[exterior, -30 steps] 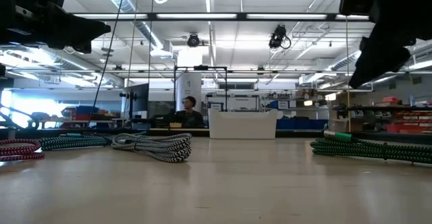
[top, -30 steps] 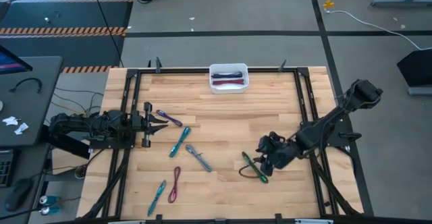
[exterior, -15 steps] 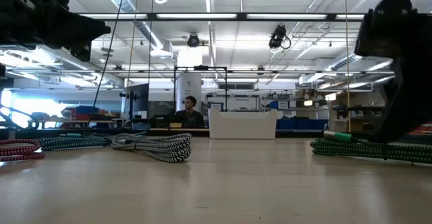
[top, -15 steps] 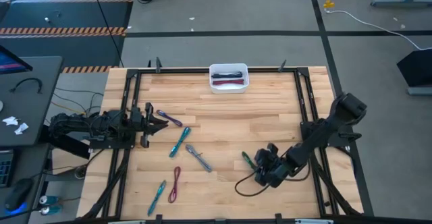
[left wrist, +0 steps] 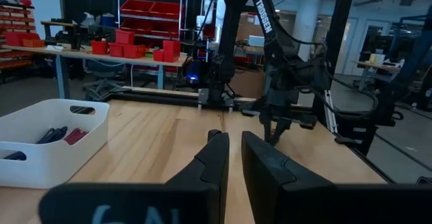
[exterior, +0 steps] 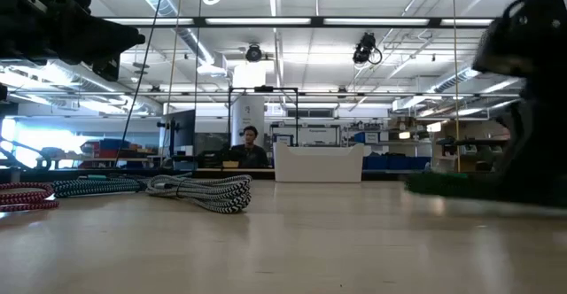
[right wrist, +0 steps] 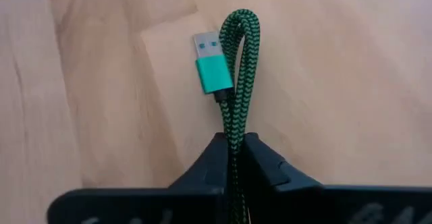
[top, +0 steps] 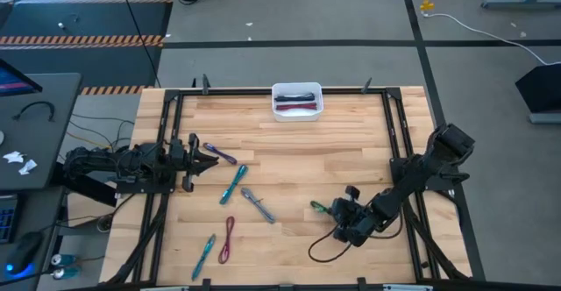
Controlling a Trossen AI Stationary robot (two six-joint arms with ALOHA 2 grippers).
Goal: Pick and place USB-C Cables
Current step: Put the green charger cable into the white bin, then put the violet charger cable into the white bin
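1. "TROSSEN", white letters running down the right arm (left wrist: 270,28), seen in the left wrist view.
2. No other text can be read.

the scene is brightly and evenly lit from overhead. in the low view, long ceiling light strips (exterior: 292,21) run across the room and glare white, and daylight washes out the far left of the room. the wooden table (top: 289,142) shows even light from above, with only soft, short shadows under the arms. in the low view the right arm's dark bulk (exterior: 532,108) at the right edge is blurred and silhouetted against the lights, and the near tabletop is soft. the right wrist view is sharp on the green cable (right wrist: 236,82), with a faint shadow beside it; its own fingers (right wrist: 209,163) are out of focus.
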